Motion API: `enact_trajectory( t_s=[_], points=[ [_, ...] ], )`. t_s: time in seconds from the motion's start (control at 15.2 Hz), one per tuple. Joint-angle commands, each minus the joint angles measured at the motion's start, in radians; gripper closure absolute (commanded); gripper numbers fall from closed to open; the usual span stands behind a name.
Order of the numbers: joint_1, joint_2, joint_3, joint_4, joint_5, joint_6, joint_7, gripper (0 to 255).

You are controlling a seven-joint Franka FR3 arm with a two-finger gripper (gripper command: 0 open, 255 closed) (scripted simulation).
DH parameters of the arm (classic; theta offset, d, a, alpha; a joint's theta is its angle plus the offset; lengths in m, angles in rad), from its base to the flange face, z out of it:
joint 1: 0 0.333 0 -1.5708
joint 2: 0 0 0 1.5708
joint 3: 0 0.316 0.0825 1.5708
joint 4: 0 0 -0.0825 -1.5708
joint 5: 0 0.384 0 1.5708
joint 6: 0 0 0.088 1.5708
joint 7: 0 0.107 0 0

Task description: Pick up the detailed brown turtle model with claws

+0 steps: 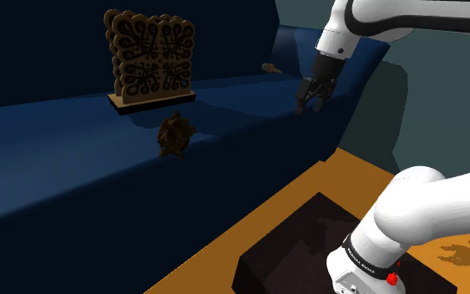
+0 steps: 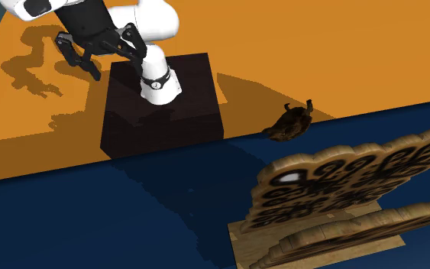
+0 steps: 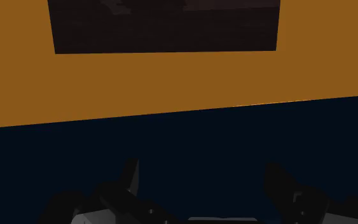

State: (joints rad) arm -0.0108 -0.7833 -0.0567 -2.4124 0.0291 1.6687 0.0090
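Note:
A dark brown turtle model [image 1: 174,136] with small claws lies near the front edge of the dark blue cushion; in the second exterior view the turtle [image 2: 291,122] sits at the blue surface's edge. My gripper [image 1: 311,98] hangs open above the blue surface, well toward the shoulder view's right of the turtle and apart from it. In the second exterior view the gripper [image 2: 97,52] hovers at the upper left, fingers spread. The wrist view has my two fingers [image 3: 130,177] standing apart over blue surface with nothing between them.
An ornate carved brown plaque [image 1: 150,58] stands upright on a flat base behind the turtle. A small brown object [image 1: 270,68] lies farther back on the blue surface. The orange floor [image 1: 275,225] and my dark stand [image 2: 160,99] lie below the cushion edge.

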Motion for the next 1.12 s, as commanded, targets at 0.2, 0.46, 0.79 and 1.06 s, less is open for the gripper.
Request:
enact_trajectory(
  t_s=[0.2,0.46,0.79,1.06],
  points=[
    [0.026,0.042,0.085,0.037,0.019,-0.003,0.077,0],
    [0.055,0.119,0.194,0.103,0.035,-0.007,0.18,0],
    [0.079,0.243,0.327,0.211,0.033,-0.019,0.31,0],
    [0.091,0.365,0.432,0.319,0.009,-0.037,0.421,0]
  ],
)
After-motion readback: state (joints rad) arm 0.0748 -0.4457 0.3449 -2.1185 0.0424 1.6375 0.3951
